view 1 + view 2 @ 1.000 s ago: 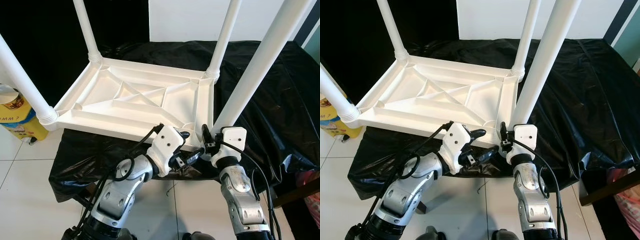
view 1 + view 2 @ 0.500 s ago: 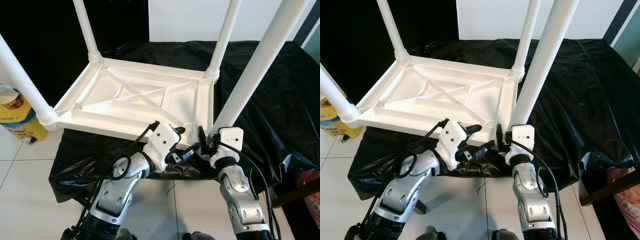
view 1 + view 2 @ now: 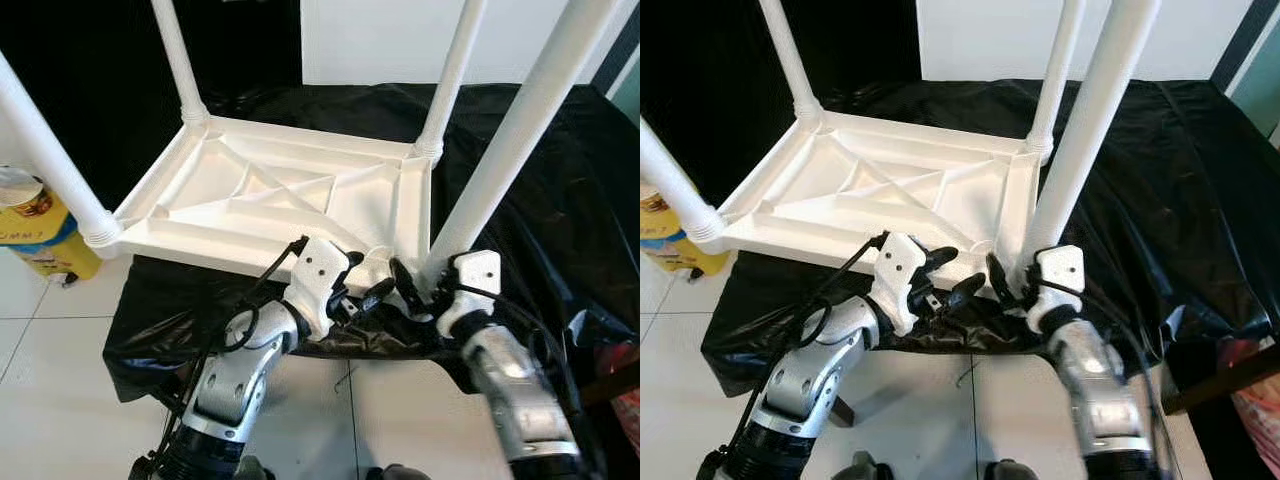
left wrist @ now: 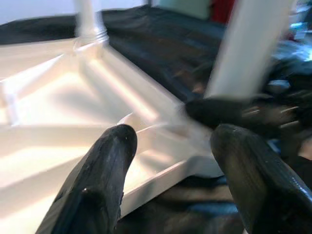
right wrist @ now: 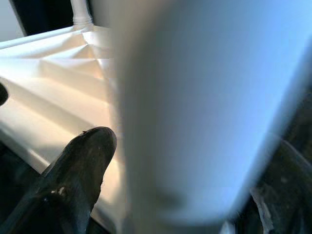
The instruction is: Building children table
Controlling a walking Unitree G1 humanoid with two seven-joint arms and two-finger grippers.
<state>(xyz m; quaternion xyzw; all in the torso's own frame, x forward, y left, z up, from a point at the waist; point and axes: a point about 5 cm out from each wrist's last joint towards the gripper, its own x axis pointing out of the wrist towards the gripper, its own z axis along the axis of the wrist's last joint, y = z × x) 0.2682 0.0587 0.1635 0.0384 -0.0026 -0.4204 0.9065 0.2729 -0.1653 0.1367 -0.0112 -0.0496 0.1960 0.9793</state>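
We see the white plastic children's table point(image 3: 290, 195) lying upside down on the worktop point(image 3: 560, 200), which is draped in black sheeting. It sits toward the worktop's near left corner, ribbed underside facing up, and its near rim hangs just past the near edge. Four white legs stand up from its corners.

Our left pincer point(image 3: 362, 283) is at the near right corner of the tabletop, its two black fingers point(image 4: 100, 175) spread wide apart with the white rim showing between them; they grasp nothing. Our right pincer point(image 3: 1002, 280) is just beside it, at the foot of the near right leg point(image 3: 505, 150). In the right wrist view that leg point(image 5: 195, 107) stands between the two black fingers point(image 5: 80, 165), which are parted on either side of it; we cannot tell whether they press against it.

On the floor point(image 3: 40, 400) off the worktop's left edge stands a yellow container point(image 3: 40, 225).
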